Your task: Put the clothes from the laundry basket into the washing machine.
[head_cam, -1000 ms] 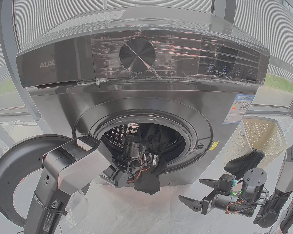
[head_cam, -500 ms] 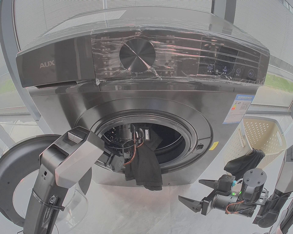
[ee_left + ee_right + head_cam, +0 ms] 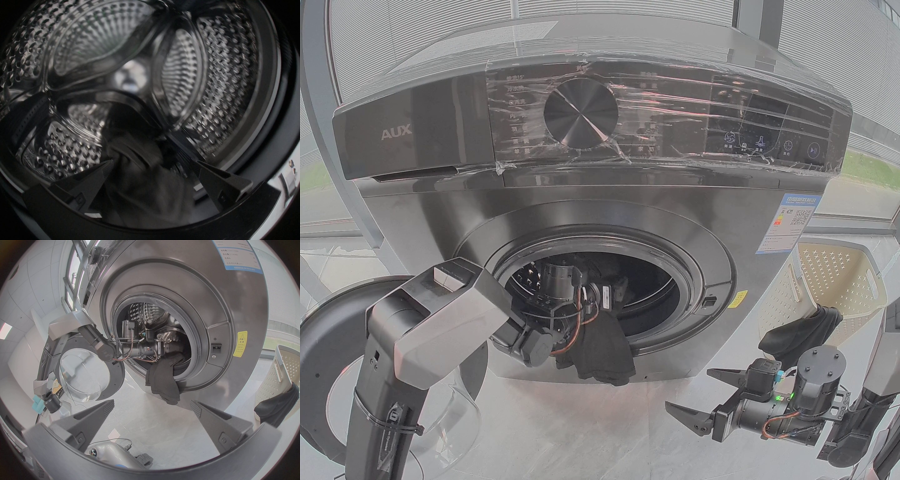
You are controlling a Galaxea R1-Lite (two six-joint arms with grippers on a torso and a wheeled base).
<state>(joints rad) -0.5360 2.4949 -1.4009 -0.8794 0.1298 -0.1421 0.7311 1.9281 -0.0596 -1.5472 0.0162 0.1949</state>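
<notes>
Head view, left end effector [image 3: 153, 163] lower, garment [image 3: 603, 353] still draped

A pale tiled floor [image 3: 581, 431] is reflecting light in the foreground. A ribbed pale outside wall is showing through the windows at the back, with a grey post [image 3: 759, 19] standing between them. A strip of grass [image 3: 872, 169] is showing outside at the right. In the right wrist view, a light [image 3: 4, 330] is glowing among white panels [image 3: 28, 280].

Pale glossy floor tiles [image 3: 581, 431], ribbed grey wall panels [image 3: 425, 25], a window [image 3: 872, 170] showing grass outside.
</notes>
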